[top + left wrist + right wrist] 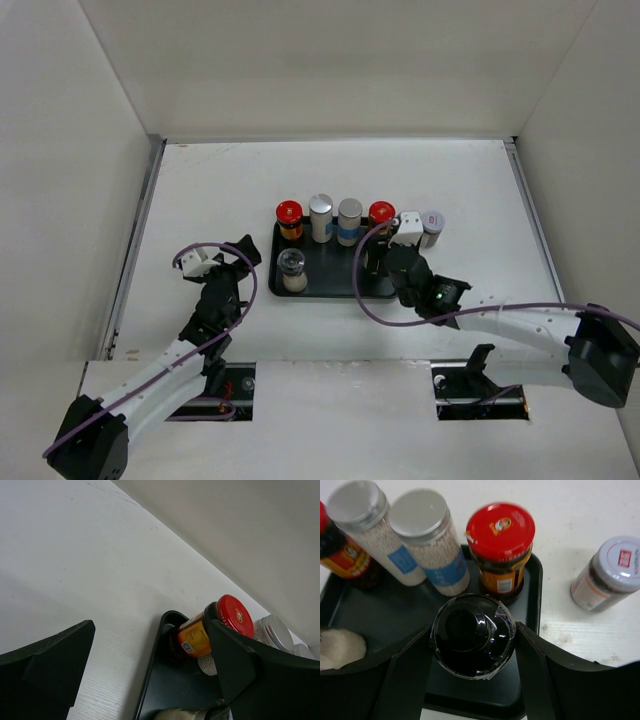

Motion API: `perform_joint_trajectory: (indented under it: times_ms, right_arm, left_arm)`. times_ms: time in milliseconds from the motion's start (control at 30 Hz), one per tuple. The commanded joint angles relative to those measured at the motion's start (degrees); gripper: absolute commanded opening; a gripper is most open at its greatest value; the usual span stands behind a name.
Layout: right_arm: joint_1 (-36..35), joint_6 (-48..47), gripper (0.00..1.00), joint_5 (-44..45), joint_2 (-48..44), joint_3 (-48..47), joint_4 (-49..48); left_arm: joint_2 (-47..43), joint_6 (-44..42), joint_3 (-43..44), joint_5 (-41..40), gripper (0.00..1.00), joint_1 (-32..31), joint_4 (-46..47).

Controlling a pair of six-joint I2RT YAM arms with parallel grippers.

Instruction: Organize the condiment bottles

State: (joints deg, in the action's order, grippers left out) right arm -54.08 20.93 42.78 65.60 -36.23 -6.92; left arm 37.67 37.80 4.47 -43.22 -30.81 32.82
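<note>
A black tray (335, 278) holds a back row: a red-capped amber jar (290, 213), a silver-lidded pale bottle (321, 206), a silver-lidded bottle with a blue band (350, 212) and a second red-capped jar (381, 213). A clear-lidded shaker (292, 264) stands at its front left. A white-lidded jar (432, 221) stands on the table right of the tray. My right gripper (390, 258) is shut on a black-capped bottle (472, 635) over the tray's right front, in front of the red-capped jar (500, 545). My left gripper (232, 256) is open and empty, left of the tray.
White walls enclose the table on the left, back and right. In the left wrist view the tray's left rim (152, 660) lies between my open fingers, with a red-capped jar (220, 627) behind it. The white-lidded jar (615, 570) stands just off the tray's right rim (536, 585).
</note>
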Motion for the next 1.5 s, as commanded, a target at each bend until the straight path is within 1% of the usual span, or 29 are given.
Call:
perform_joint_trajectory:
  times_ms: [0,167,233,333,367,400,500,533,633,700,767,833,900,967,1000,1133,1300,1333,1433,1467]
  right_arm:
    - [-0.01,3.41,0.59,-1.39,0.49,0.54,-7.32]
    - [-0.01,4.56,0.61,-1.74,3.3,1.6,-7.15]
    - [-0.36,5.61,0.63,-1.65,3.65,2.39,-7.23]
    - [-0.45,6.67,0.76,-2.09,4.27,2.74,-6.62]
    - [-0.45,6.15,0.89,-1.4,2.44,2.74,-5.49]
    - [-0.45,6.14,0.9,-1.39,2.08,2.74,-5.3]
    - [0.16,5.71,0.99,-1.13,-3.36,2.65,-4.16]
    - [1.04,4.92,1.0,-0.6,-5.38,2.74,-3.9]
    - [7.26,4.73,1.0,4.49,-10.22,3.88,-3.72]
    - [13.58,4.56,1.0,5.73,-9.8,3.71,-3.54]
    - [21.05,4.73,1.0,5.38,-6.56,2.48,-2.75]
    - [25.72,4.83,1.0,5.03,-1.3,1.43,-4.67]
    - [29.06,3.52,1.0,0.75,4.77,-1.03,-5.82]
    - [30.13,3.07,1.0,-3.39,8.47,-3.14,-6.35]
    - [30.4,3.15,1.0,-4.02,9.88,-3.84,-6.88]
    - [30.31,2.71,1.0,-3.5,14.89,-6.13,-9.16]
    - [31.8,4.56,1.0,-3.41,21.57,-7.45,-11.97]
    - [32.24,4.56,0.97,-3.85,22.8,-7.89,-12.41]
    - [32.6,4.74,0.84,-4.11,23.08,-7.98,-12.15]
    - [32.6,4.91,0.77,-3.94,22.29,-7.63,-12.07]
  left_arm:
    - [-1.02,0.26,-0.78,-0.02,1.0,-0.08,3.21]
    - [-1.28,0.17,-0.87,0.33,1.0,0.27,2.78]
    - [-0.94,0.17,-0.95,-0.02,1.0,0.35,3.22]
    - [-0.14,0.17,-0.78,0.51,1.0,0.62,3.22]
    - [-0.23,0.17,-0.78,0.07,1.0,0.18,3.3]
    - [-0.23,0.17,-0.69,0.07,1.0,0.18,3.3]
    - [0.12,0.17,-0.69,0.51,1.0,0.71,3.31]
    - [-0.14,0.17,-0.69,0.51,1.0,0.53,3.13]
    - [-0.14,0.17,-0.78,-0.02,1.0,0.35,3.48]
    - [0.65,0.17,-0.69,0.5,1.0,0.7,3.57]
    - [0.74,0.26,-0.6,0.6,1.0,0.27,3.57]
    - [0.65,0.26,-0.6,0.42,1.0,0.18,4.0]
    - [1.09,0.26,-0.78,0.68,1.0,0.44,4.53]
    - [1.26,0.17,-0.69,0.77,1.0,0.27,4.54]
    - [1.27,0.08,-0.69,0.77,1.0,0.09,4.62]
    - [2.32,-0.18,0.1,1.3,1.0,-0.08,4.01]
    - [2.93,-0.18,0.01,1.74,1.0,0.44,4.45]
    - [3.11,-0.18,0.1,1.74,1.0,0.53,4.45]
    - [2.5,-0.18,0.01,2.09,1.0,0.27,4.44]
    - [2.5,-0.18,0.01,2.09,1.0,0.35,4.45]
